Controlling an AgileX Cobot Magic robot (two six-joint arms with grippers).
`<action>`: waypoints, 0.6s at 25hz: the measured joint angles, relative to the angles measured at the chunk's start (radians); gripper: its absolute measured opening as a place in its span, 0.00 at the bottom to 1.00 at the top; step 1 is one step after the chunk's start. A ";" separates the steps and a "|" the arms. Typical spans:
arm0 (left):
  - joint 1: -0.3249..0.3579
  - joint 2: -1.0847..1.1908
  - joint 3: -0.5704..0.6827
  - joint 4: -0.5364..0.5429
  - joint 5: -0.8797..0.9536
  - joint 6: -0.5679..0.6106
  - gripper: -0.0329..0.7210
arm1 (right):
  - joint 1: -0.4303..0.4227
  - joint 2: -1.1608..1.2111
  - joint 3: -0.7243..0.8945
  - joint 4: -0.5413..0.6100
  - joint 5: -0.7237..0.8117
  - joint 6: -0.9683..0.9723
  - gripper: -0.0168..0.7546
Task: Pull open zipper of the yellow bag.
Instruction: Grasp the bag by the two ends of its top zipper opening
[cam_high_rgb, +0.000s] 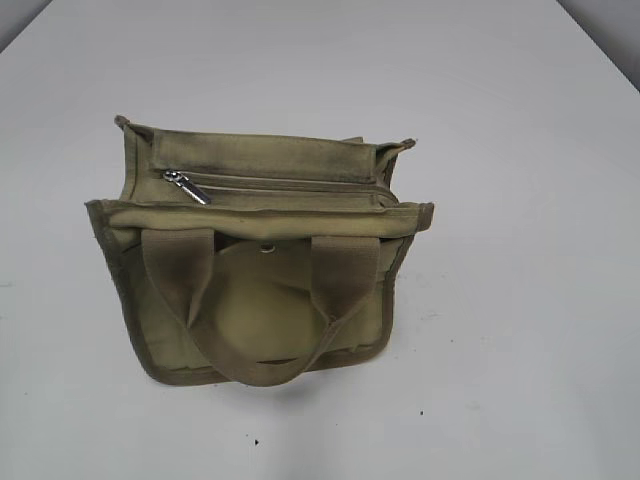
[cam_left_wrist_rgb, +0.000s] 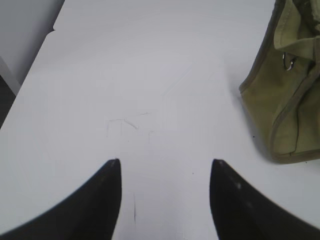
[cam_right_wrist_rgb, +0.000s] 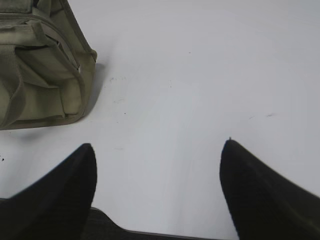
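The yellow bag (cam_high_rgb: 255, 250) stands mid-table, khaki canvas with olive trim and two webbing handles hanging down its front. Along its top runs the zipper (cam_high_rgb: 290, 183), closed, with the silver pull tab (cam_high_rgb: 186, 186) at the left end. Neither arm shows in the exterior view. My left gripper (cam_left_wrist_rgb: 165, 162) is open over bare table, with the bag (cam_left_wrist_rgb: 285, 95) off to its upper right. My right gripper (cam_right_wrist_rgb: 157, 145) is open wide over bare table, and the bag (cam_right_wrist_rgb: 40, 65) lies at its upper left. Nothing sits between either pair of fingers.
The white table (cam_high_rgb: 520, 300) carries faint scratches and a few dark specks. Its left edge (cam_left_wrist_rgb: 30, 65) shows in the left wrist view. The near table edge (cam_right_wrist_rgb: 165, 234) runs under the right gripper. A small metal snap stud (cam_high_rgb: 266, 247) sits on the bag's front.
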 joint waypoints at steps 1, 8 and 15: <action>0.000 0.000 0.000 0.000 0.000 0.000 0.62 | 0.000 0.000 0.000 0.000 0.000 0.000 0.79; 0.000 0.000 0.000 0.000 0.000 0.000 0.62 | 0.000 0.000 0.000 0.000 -0.001 0.000 0.79; 0.000 0.000 0.000 0.000 0.000 0.000 0.62 | 0.000 0.000 0.000 0.000 0.000 0.000 0.79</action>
